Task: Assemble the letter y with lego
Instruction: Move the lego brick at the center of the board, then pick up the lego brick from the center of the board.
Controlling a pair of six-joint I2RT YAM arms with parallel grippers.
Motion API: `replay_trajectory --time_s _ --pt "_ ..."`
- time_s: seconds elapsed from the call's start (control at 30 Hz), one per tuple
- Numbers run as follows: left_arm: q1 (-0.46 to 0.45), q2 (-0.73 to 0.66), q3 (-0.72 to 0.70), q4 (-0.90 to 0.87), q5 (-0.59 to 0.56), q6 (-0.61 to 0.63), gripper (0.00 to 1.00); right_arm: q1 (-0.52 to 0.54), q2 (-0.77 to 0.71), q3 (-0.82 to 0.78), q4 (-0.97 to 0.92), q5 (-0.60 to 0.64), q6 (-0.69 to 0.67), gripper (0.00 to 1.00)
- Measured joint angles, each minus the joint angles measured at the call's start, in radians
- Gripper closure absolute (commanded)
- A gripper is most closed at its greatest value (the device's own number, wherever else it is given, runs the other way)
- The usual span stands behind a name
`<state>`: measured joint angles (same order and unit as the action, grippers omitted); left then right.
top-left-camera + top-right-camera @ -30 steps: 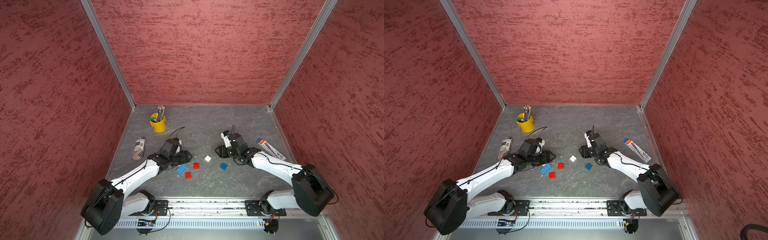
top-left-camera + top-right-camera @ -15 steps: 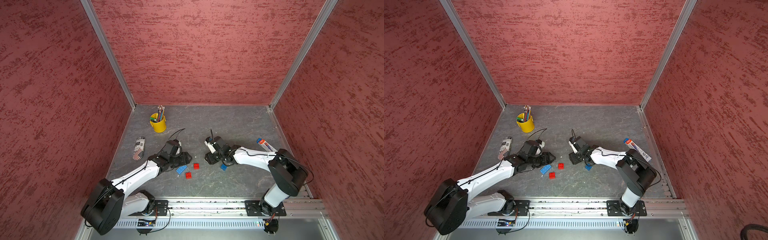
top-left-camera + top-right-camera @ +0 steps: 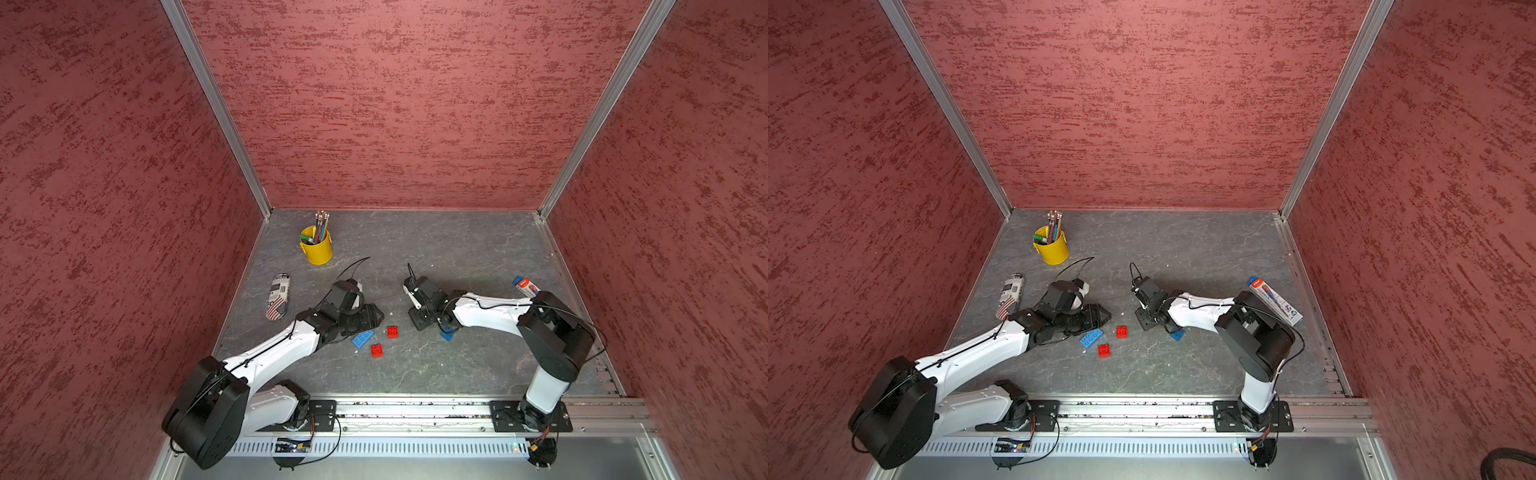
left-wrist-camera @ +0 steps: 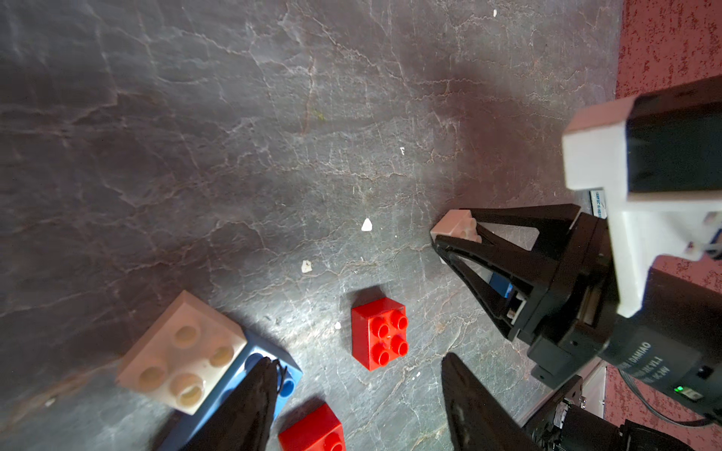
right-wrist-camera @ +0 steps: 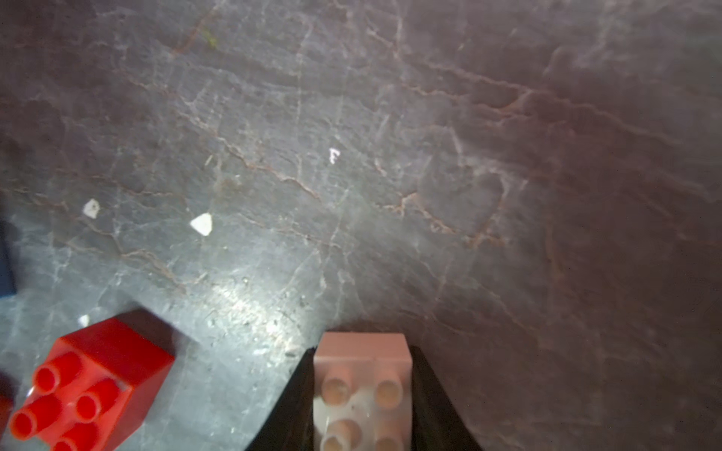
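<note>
My right gripper (image 5: pixel 362 394) is shut on a white square brick (image 5: pixel 362 375), studs up, low over the table; the left wrist view shows the same brick (image 4: pixel 455 226) pinched at the fingertips. My left gripper (image 4: pixel 356 357) is open, one finger over the end of the long blue brick (image 4: pixel 291 377). A second white brick (image 4: pixel 183 351) lies beside that blue brick. Two red bricks (image 3: pixel 392 331) (image 3: pixel 377 350) lie between the arms in both top views. A blue square brick (image 3: pixel 447 334) lies partly under the right arm. No joined letter y shows.
A yellow pencil cup (image 3: pixel 316 248) stands at the back left. A patterned can (image 3: pixel 277 296) lies near the left wall. A blue and red box (image 3: pixel 524 286) lies by the right wall. Small white chips (image 4: pixel 366 225) dot the grey table.
The right arm swung left toward the middle, came down over the white brick and shut on it. The left arm and the other bricks stayed put.
</note>
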<state>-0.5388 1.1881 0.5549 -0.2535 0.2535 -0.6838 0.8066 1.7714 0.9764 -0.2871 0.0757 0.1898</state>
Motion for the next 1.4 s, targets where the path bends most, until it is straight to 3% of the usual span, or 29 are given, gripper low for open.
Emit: replay_trajectory --time_s 0.3,0.5,0.6,1.0,1.4 --pt "0.0 0.055 0.001 0.022 0.003 0.006 0.32 -0.047 0.001 0.001 -0.002 0.061 -0.001 0.68" --pt "-0.001 0.077 0.022 0.022 0.01 0.019 0.32 -0.072 0.011 0.02 -0.003 0.083 0.003 0.47" --pt "-0.001 0.087 0.037 0.022 0.011 0.027 0.32 -0.072 0.009 0.021 -0.007 0.088 0.01 0.42" --pt "-0.012 0.126 0.082 0.023 0.029 0.053 0.32 -0.097 -0.241 -0.138 -0.043 0.069 0.09 0.36" --pt "-0.036 0.193 0.121 0.026 0.043 0.068 0.32 -0.093 -0.356 -0.298 -0.064 -0.038 0.168 0.38"
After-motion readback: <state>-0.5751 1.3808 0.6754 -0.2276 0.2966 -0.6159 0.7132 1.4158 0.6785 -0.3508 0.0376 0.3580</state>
